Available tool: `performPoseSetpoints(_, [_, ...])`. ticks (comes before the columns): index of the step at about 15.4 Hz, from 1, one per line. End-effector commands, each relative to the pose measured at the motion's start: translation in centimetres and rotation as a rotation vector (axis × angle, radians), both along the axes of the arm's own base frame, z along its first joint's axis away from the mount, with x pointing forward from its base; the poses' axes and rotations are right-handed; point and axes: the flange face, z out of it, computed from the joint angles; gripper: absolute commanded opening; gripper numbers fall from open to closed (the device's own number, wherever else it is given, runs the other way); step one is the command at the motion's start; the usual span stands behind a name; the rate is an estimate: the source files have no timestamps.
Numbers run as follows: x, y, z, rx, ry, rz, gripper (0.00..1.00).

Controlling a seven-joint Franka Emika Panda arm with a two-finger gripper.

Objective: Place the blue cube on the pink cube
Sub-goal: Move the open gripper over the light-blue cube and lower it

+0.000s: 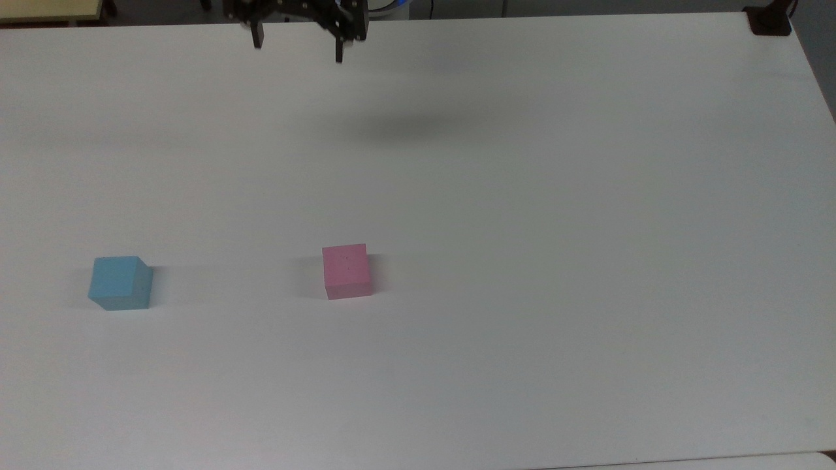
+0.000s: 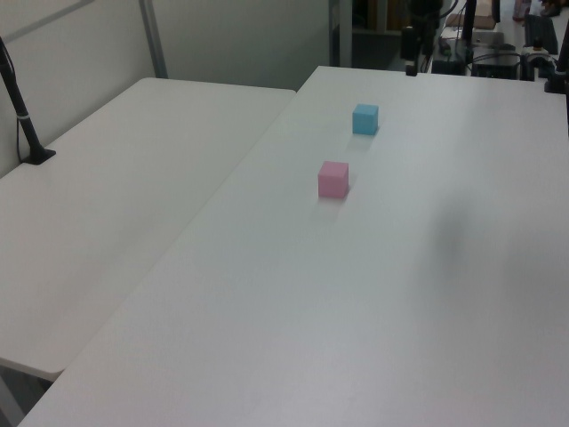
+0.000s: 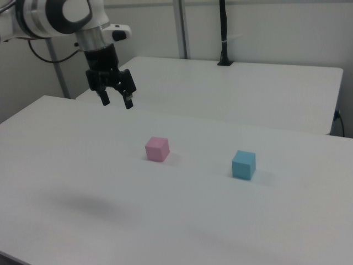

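Hovering high, your tool (image 3: 116, 101) hangs empty, fingers apart, ready for a grasp. Both cubes sit below it on the worktop (image 1: 522, 261), the blue cube (image 1: 121, 282) farther off than the pink cube (image 1: 347, 271).

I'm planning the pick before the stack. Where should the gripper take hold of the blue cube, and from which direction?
Grip the blue cube from above, across two opposite side faces near mid-height. It rests flat on the table, well apart from the pink cube, so its sides are clear. The open gripper hangs high and empty.
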Motion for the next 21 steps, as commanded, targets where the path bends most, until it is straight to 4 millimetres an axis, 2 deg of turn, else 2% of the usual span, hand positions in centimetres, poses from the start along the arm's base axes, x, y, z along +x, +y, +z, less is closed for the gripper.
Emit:
performPoseSetpoints(1, [-0.5, 0.4, -2.7, 0.063, -0.009, 0.103, 1.00])
performPoseSetpoints(9, [0.1, 0.4, -3.7, 0.065, -0.003, 0.107, 1.00])
performPoseSetpoints(12, [3.4, 0.2, -5.1, 0.065, -0.041, 0.102, 1.00])
performPoseSetpoints(13, [4.5, -0.5, -5.5, 0.063, -0.046, 0.095, 1.00])
performPoseSetpoints(17, [8.1, -5.6, -9.0, 0.031, -0.128, 0.127, 1.00])
performPoseSetpoints(19, [9.6, -8.6, -11.7, 0.003, -0.164, 0.133, 1.00])
performPoseSetpoints(20, [10.6, -10.7, -14.5, -0.011, -0.171, 0.119, 1.00])
performPoseSetpoints(21, [11.5, -12.0, -16.3, -0.021, -0.187, 0.109, 1.00])
